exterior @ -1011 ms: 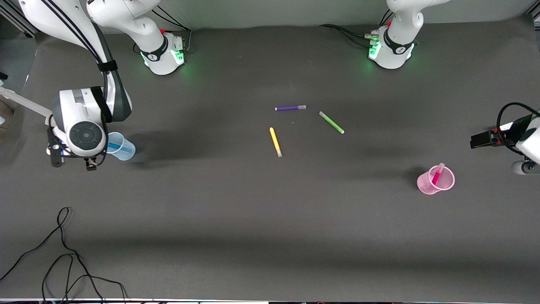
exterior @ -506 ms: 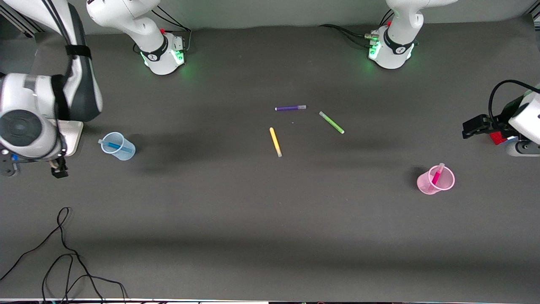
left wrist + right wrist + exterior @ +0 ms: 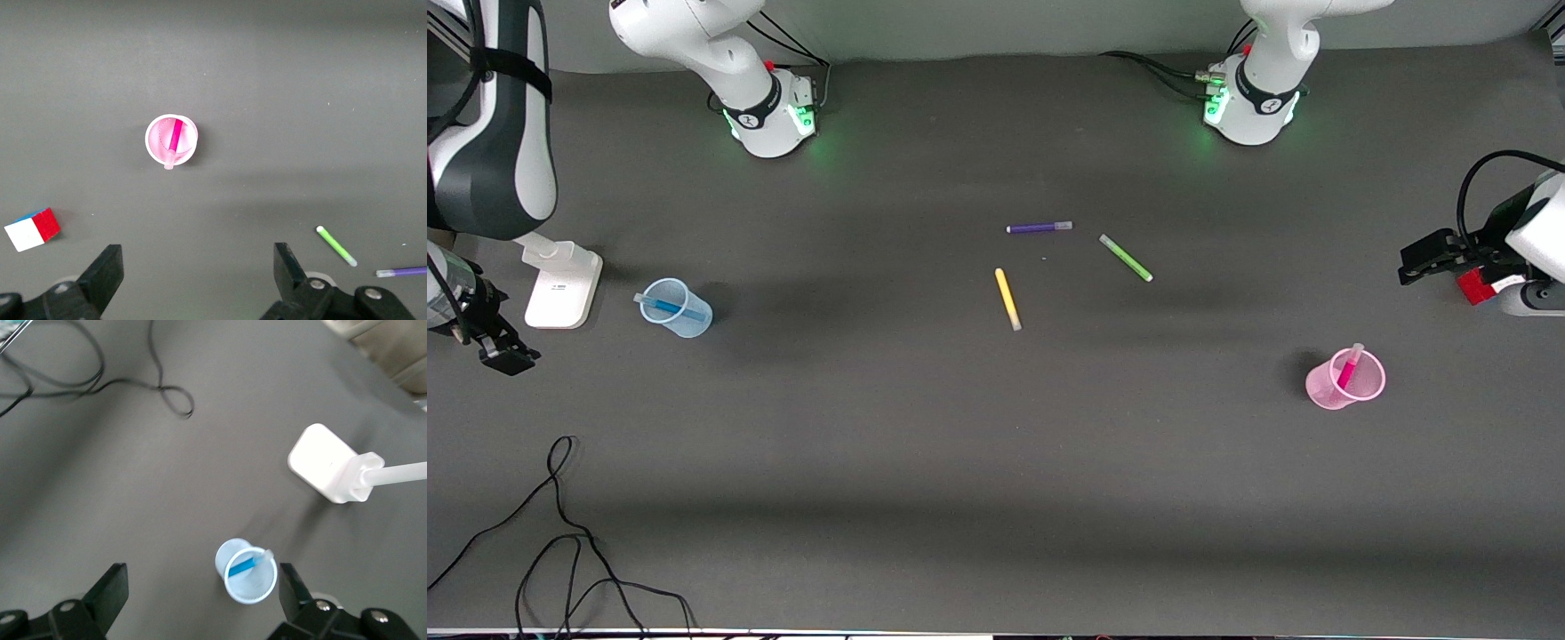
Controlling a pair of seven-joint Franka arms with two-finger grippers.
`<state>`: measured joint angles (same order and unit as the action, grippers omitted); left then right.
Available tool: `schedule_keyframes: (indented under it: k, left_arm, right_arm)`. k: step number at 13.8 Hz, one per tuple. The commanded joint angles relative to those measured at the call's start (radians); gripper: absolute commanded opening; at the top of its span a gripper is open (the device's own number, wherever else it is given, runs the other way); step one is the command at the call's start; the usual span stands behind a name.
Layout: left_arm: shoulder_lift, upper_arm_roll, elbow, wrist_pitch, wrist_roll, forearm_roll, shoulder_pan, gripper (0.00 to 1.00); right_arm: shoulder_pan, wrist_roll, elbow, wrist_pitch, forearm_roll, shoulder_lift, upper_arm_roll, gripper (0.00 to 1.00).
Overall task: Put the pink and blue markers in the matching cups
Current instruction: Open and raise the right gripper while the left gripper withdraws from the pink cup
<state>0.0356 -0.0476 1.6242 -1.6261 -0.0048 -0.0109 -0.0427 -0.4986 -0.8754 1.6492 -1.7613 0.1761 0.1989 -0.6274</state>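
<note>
The pale blue cup (image 3: 677,308) stands upright toward the right arm's end of the table with the blue marker (image 3: 663,307) leaning inside it. The pink cup (image 3: 1345,380) stands toward the left arm's end with the pink marker (image 3: 1347,366) inside it. My right gripper (image 3: 203,579) is open and empty, up over the table's end (image 3: 496,348), apart from the blue cup (image 3: 246,573) and blue marker (image 3: 244,564). My left gripper (image 3: 197,257) is open and empty, up over the table's edge (image 3: 1427,258), apart from the pink cup (image 3: 171,139) and pink marker (image 3: 175,135).
A purple marker (image 3: 1039,228), a light-green marker (image 3: 1126,258) and a yellow marker (image 3: 1008,299) lie at the table's middle. A white stand base (image 3: 560,283) sits beside the blue cup. A black cable (image 3: 560,533) lies near the front edge. A red, white and blue cube (image 3: 32,229) lies near the left gripper.
My right arm has lifted and swung away from the blue cup toward the table's end, uncovering the white stand base. My left gripper has shifted slightly. Both markers stay in their cups.
</note>
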Motion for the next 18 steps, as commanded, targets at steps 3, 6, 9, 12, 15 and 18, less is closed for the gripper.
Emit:
schedule_keyframes:
  k: [3,6,9,12,15,18]
  left_arm:
    - [-0.034,0.02,0.036,-0.012,-0.034,-0.011,0.036,1.0]
    - [-0.036,0.018,0.036,-0.003,-0.034,-0.009,0.03,1.0]
    - [-0.039,0.018,0.036,0.0,-0.035,-0.003,0.03,1.0]
    - [-0.039,0.017,0.036,0.011,-0.035,0.002,0.03,1.0]
    - [-0.037,0.017,0.034,0.011,-0.034,0.006,0.03,1.0]
    - [-0.036,0.017,0.032,0.02,-0.034,0.006,0.029,1.0]
  right_arm:
    - [0.148,0.29,-0.028,0.129,-0.122,-0.074,0.133,1.0]
    - [0.381,0.487,-0.022,0.167,-0.174,-0.124,0.349,1.0]
    - [0.486,0.685,-0.017,0.222,-0.283,-0.147,0.39,1.0]
    - [0.578,0.795,0.061,0.217,-0.28,-0.222,0.492,1.0]
    - [0.701,0.872,0.139,0.203,-0.276,-0.295,0.636,1.0]
    - [0.698,0.874,0.292,0.109,-0.276,-0.427,0.69,1.0]
